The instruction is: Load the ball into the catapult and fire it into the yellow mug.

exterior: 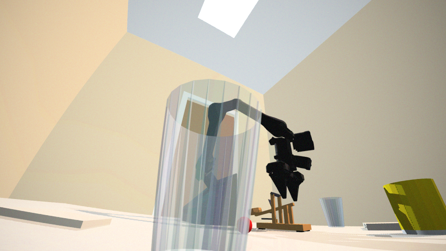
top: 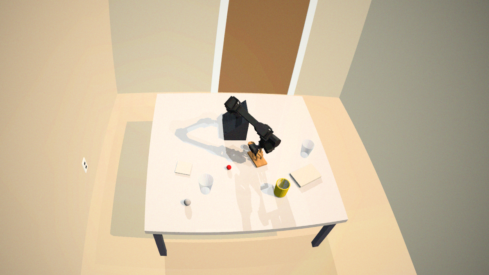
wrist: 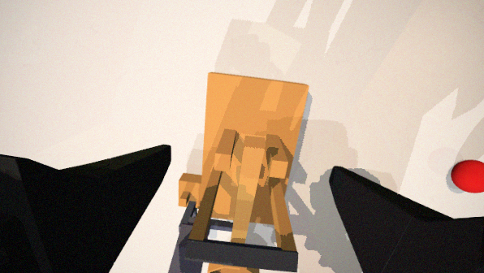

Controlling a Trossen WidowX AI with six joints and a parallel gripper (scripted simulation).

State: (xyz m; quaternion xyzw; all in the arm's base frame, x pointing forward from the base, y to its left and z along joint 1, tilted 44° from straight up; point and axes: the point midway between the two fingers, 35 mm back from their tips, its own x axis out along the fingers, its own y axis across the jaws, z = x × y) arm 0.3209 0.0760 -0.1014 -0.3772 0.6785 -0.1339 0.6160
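Note:
The wooden catapult (top: 260, 163) (exterior: 284, 226) (wrist: 252, 97) stands on the table under my gripper (top: 257, 152) (exterior: 289, 198) (wrist: 252, 163). The gripper is wide open and empty, pointing down, with one finger on each side of the catapult's frame in the wrist view and the tips just above its uprights in the exterior view. The red ball (top: 228, 167) (exterior: 250, 225) (wrist: 471, 175) lies on the table beside the catapult, outside the fingers. The yellow mug (top: 280, 192) (exterior: 415, 207) stands upright, beyond the base end opposite the catapult's cup (exterior: 256, 210).
One clear glass (top: 206, 184) (exterior: 206, 174) stands near the red ball and another (top: 306, 149) (exterior: 333, 211) stands at the right. A flat beige block (top: 305, 174) lies beside the mug, a smaller one (top: 183, 167) at the left. A grey ball (top: 187, 202) lies front left.

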